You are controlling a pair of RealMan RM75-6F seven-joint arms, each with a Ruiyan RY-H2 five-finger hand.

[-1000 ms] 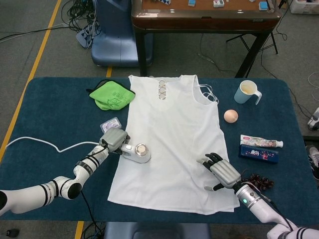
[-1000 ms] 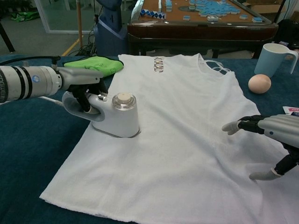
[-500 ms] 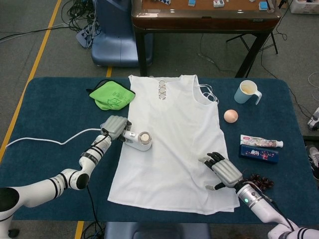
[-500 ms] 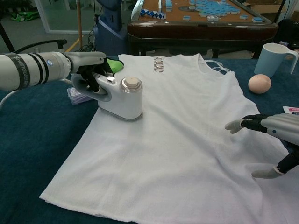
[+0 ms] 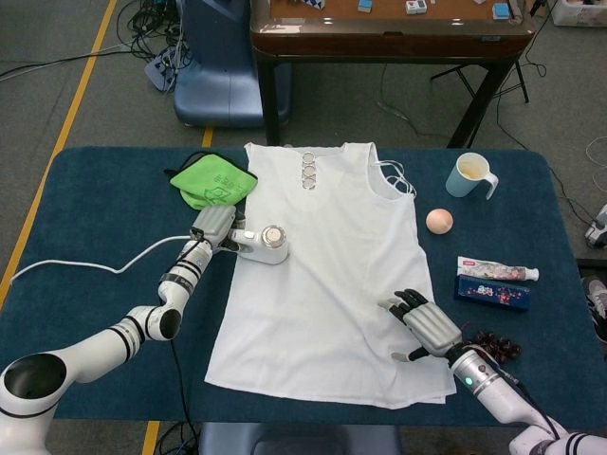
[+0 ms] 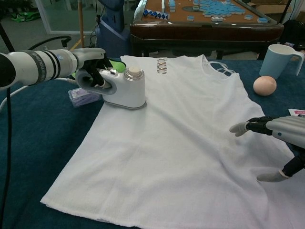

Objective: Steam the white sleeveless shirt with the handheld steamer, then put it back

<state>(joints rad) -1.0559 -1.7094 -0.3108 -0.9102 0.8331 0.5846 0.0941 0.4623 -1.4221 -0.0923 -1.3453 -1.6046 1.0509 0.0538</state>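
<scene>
Surroundings: a folded bright green cloth (image 5: 214,181) lies just past my left hand, near the shirt's upper left corner; a small clear plastic packet (image 6: 79,97) sits on the dark blue table (image 5: 104,209) right under my left wrist.
Right side: a pale blue mug (image 5: 470,174), a peach-coloured egg (image 5: 439,221), a toothpaste tube (image 5: 498,271) with its dark blue box (image 5: 491,292), and a dark beaded bracelet (image 5: 495,343) beside my right wrist.
In the way: a white cord (image 5: 85,268) trails off to the left along my arm.
Shirt: the white sleeveless shirt (image 5: 332,275) lies flat, neckline away from me.
Steamer: the white handheld steamer (image 6: 125,87) stands on the shirt's left edge, near the armhole.
Left hand (image 5: 213,227): my fingers are wrapped through the steamer's handle, gripping it.
Right hand (image 5: 424,325): fingers spread, holding nothing, fingertips on the shirt near its lower right hem, well apart from the steamer.
</scene>
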